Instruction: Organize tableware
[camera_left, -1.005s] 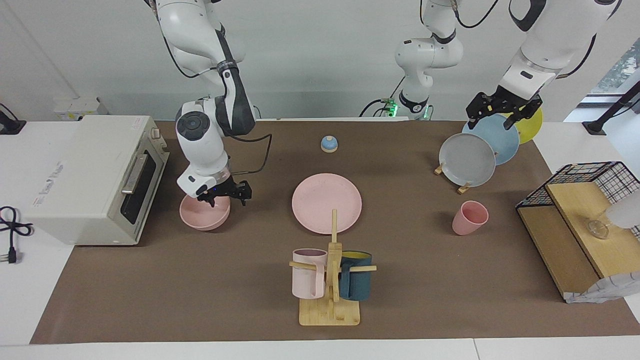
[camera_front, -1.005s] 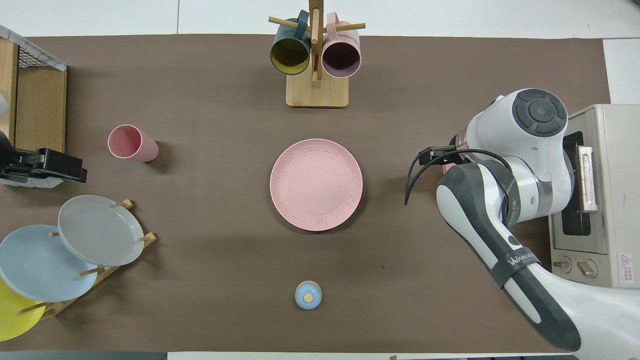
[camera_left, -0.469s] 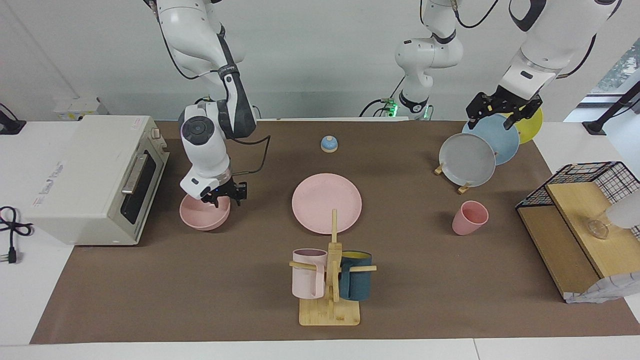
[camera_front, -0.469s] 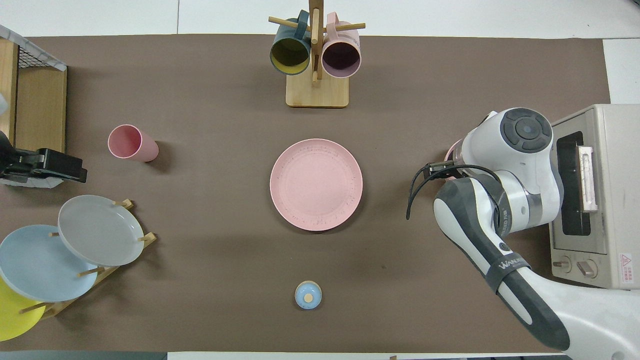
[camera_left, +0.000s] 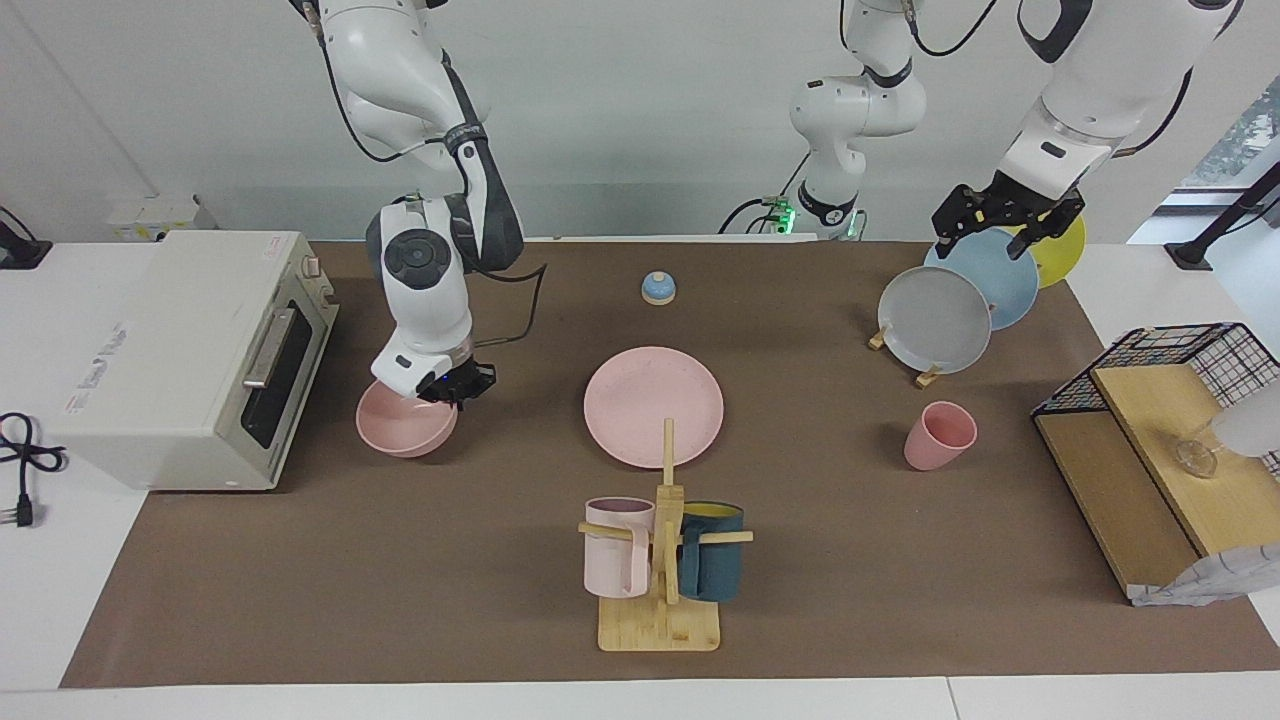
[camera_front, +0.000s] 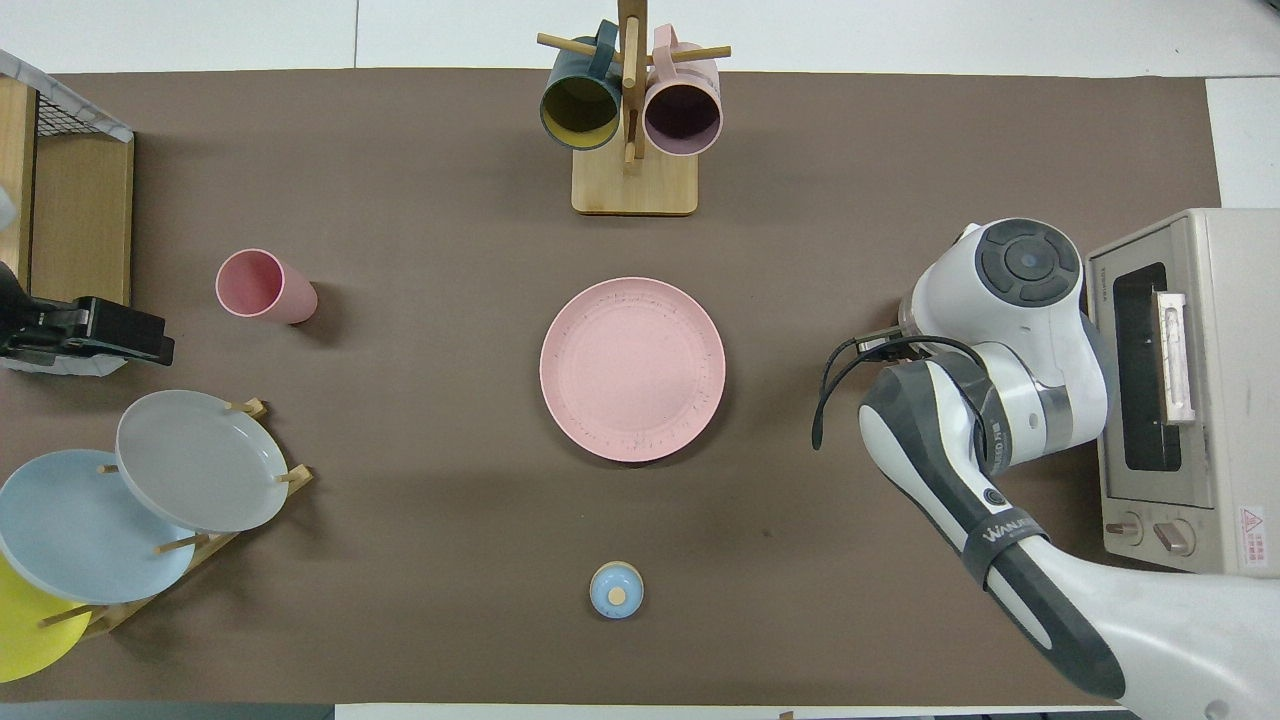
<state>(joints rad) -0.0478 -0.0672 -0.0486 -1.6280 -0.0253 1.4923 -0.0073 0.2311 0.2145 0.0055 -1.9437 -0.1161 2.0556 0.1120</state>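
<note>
Matte pink deep bowl (camera_left: 406, 427), beside the toaster oven (camera_left: 190, 350), pinched at its rim by the right gripper (camera_left: 452, 391), likely for carrying toward the wide flat pink plate (camera_left: 654, 405) alongside. Left gripper (camera_left: 1005, 222) waiting wide over the plate rack (camera_left: 925, 377), pink tapered cup (camera_left: 938, 435) below.

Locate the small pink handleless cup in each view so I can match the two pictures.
Facing view: pink cup sits toward the left arm's end of the table, below the plate rack in the picture.
Overhead view: pink cup lies at the picture's left, above the plate rack.
Shared landmark: the pink plate at the table's middle.
</note>
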